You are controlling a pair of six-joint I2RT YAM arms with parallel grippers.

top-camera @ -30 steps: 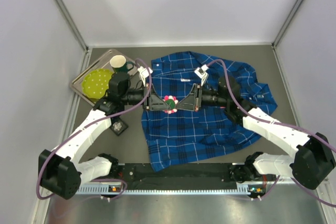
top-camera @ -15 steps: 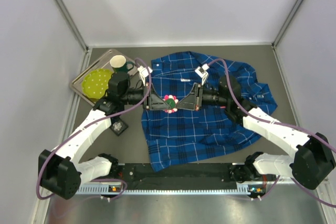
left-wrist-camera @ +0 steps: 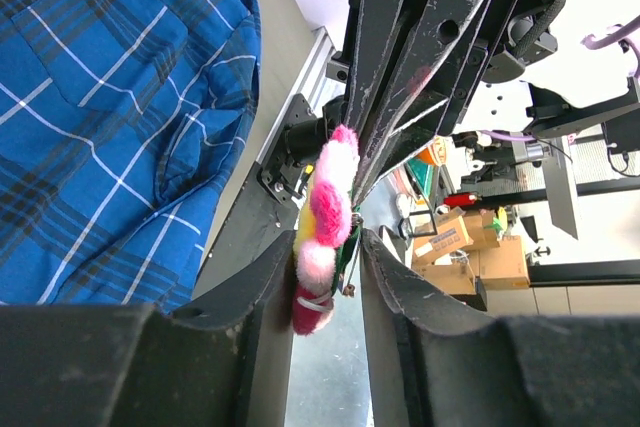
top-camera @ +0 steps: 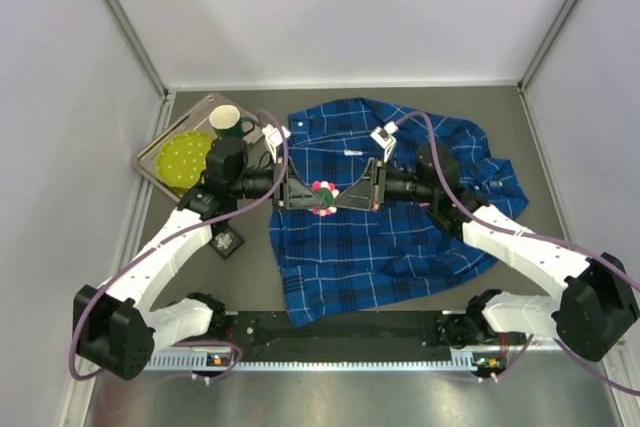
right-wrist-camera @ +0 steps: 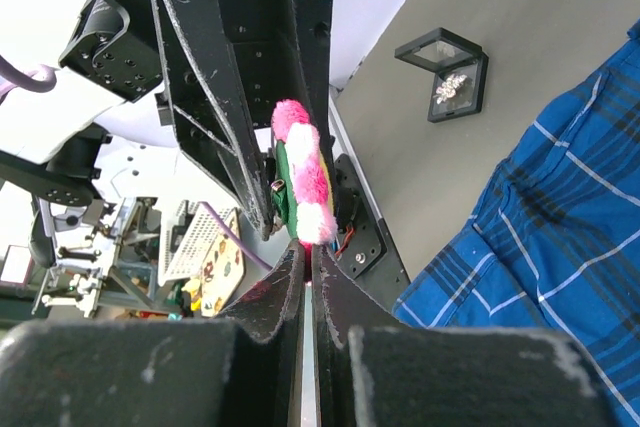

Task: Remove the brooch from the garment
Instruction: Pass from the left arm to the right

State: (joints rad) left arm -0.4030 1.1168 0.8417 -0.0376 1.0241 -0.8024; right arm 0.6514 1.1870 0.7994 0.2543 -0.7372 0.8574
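Observation:
The brooch [top-camera: 322, 196], a fluffy pink, white and yellow flower on a green back, hangs in the air above the blue plaid garment [top-camera: 380, 247]. Both grippers meet at it. My right gripper [top-camera: 336, 199] is shut on its lower edge, as the right wrist view shows: brooch [right-wrist-camera: 305, 182], gripper [right-wrist-camera: 309, 252]. My left gripper [top-camera: 310, 197] stands open around the brooch [left-wrist-camera: 325, 217], which rests against one finger [left-wrist-camera: 270, 277] with a gap to the other; its gripper point is [left-wrist-camera: 322, 247]. No cloth clings to the brooch. The garment [left-wrist-camera: 100, 117] [right-wrist-camera: 560, 247] lies flat below.
A metal tray [top-camera: 150, 162] at the back left holds a green dotted plate [top-camera: 185, 157] and a dark green mug [top-camera: 228, 123]. A small black box [top-camera: 227, 241] [right-wrist-camera: 445, 72] with a jewel lies left of the shirt. Grey walls enclose the table.
The left gripper's jaws have spread a little around the brooch. Both arms and the brooch stay nearly where they were.

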